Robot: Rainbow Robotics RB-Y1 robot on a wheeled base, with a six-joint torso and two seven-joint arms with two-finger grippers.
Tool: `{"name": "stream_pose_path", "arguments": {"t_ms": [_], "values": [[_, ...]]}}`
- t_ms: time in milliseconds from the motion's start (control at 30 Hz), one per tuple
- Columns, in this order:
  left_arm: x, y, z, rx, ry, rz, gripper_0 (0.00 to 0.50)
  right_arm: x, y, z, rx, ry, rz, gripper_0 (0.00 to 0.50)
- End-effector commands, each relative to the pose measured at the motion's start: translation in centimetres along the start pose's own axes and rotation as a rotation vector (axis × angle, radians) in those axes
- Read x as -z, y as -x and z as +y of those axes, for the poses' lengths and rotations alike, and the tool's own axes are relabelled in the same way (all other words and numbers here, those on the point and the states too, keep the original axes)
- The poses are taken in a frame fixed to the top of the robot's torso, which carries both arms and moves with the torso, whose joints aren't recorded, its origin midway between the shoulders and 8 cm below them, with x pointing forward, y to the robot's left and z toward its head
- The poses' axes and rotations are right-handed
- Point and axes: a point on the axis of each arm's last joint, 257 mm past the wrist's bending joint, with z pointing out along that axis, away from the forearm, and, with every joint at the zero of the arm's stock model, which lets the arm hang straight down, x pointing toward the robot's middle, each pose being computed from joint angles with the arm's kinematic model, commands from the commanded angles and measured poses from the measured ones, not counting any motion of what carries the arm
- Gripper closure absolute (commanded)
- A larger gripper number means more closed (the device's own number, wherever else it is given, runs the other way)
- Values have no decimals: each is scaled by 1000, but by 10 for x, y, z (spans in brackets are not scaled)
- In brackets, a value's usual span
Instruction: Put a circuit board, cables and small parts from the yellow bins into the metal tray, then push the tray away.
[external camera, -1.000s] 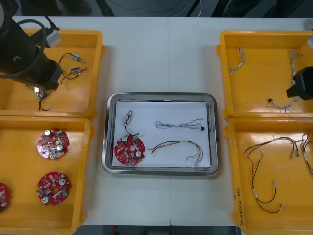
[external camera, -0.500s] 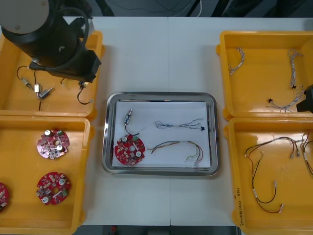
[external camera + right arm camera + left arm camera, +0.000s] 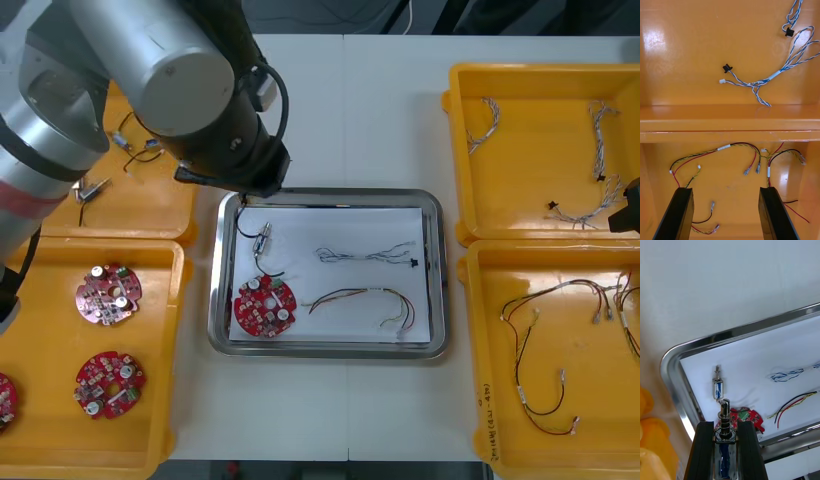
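My left gripper is shut on a small metal part and hovers above the far-left corner of the metal tray. In the front view the left arm covers the tray's far-left corner. On the tray's white inside lie another small metal part, a round red circuit board, a twisted blue and white cable and a red and yellow cable. My right gripper is open with nothing in it, above the red and yellow cables of the near right bin.
The far left bin holds small metal parts. Red circuit boards lie in the near left bin. Blue and white cables lie in the far right bin, red and yellow ones in the near right bin.
My left arm has swung from the far left bin rightward to the tray's far-left corner, carrying a small metal part. The right gripper has drawn back to the right edge.
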Motion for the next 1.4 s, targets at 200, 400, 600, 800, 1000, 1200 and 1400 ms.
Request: {"name": "stream_pose_path", "arguments": {"t_ms": [200, 400, 600, 800, 1000, 1200, 1400], "values": [[-17, 11, -39, 36, -18, -49, 500, 13, 1, -17, -67, -41, -26, 0], [-42, 8, -44, 31, -25, -44, 500, 13, 1, -17, -71, -40, -24, 0], [-62, 6, -44, 23, -18, -47, 500, 14, 1, -17, -76, -37, -26, 0], [-81, 1, -39, 16, 1, -41, 500, 14, 1, -17, -79, -37, -26, 0], [-97, -2, -33, 20, 12, -40, 500, 14, 1, -16, -80, -36, -26, 0], [-102, -6, -31, 9, 28, -41, 499, 14, 1, -16, -80, -36, -26, 0], [-102, -8, -32, 19, 21, -32, 67, 14, 1, -16, -82, -33, -24, 0]]}}
